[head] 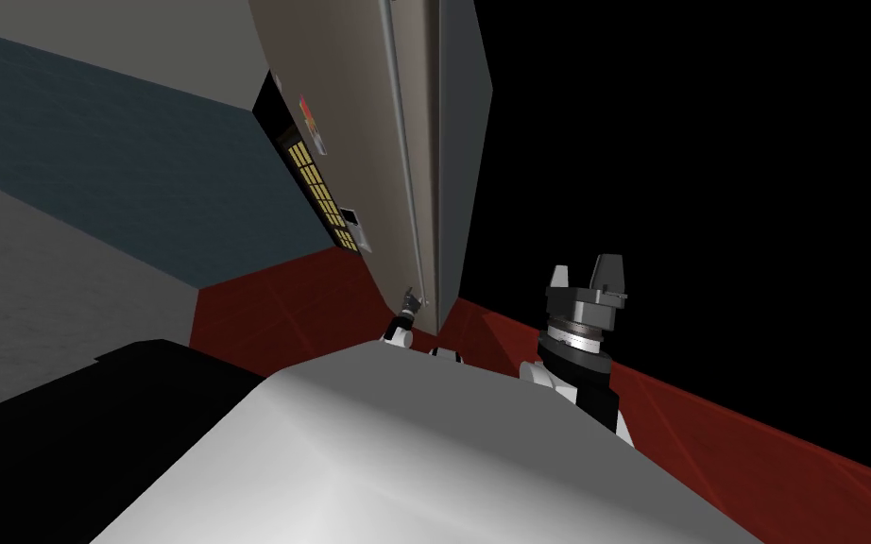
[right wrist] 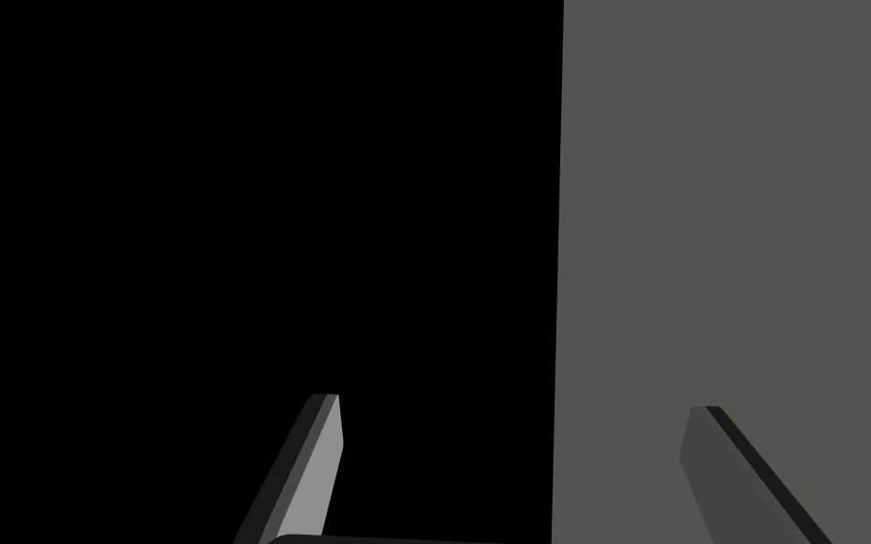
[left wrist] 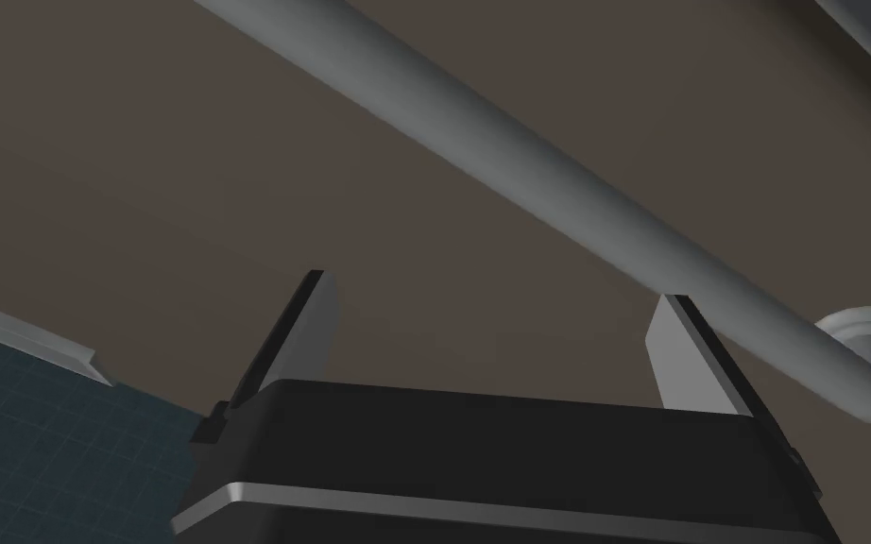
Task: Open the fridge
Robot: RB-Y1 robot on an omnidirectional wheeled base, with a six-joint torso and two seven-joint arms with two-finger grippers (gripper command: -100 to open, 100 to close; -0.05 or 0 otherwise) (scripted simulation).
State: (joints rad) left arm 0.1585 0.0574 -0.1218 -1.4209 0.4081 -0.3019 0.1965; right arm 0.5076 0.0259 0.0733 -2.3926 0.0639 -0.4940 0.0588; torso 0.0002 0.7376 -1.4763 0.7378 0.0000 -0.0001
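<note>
The fridge door [head: 349,142] is a tall taupe panel with a long grey bar handle [head: 407,161] running down its edge. My left gripper [head: 412,303] is at the handle's lower end, close to the door. In the left wrist view it [left wrist: 495,321] stands open facing the door [left wrist: 235,170]. The handle [left wrist: 519,161] crosses just past the tip of one finger [left wrist: 679,345], not between the two. The handle's curved end [left wrist: 863,364] meets the door beside that finger. My right gripper [head: 587,279] is raised, open and empty, to the right of the fridge.
A dark panel with yellow grid squares [head: 315,179] sits on the fridge's left side. A blue-grey wall [head: 122,161] and red floor [head: 273,312] lie to the left. A black area spreads right of the fridge's grey side [head: 462,142]. The right gripper [right wrist: 519,444] faces a flat grey surface [right wrist: 736,236].
</note>
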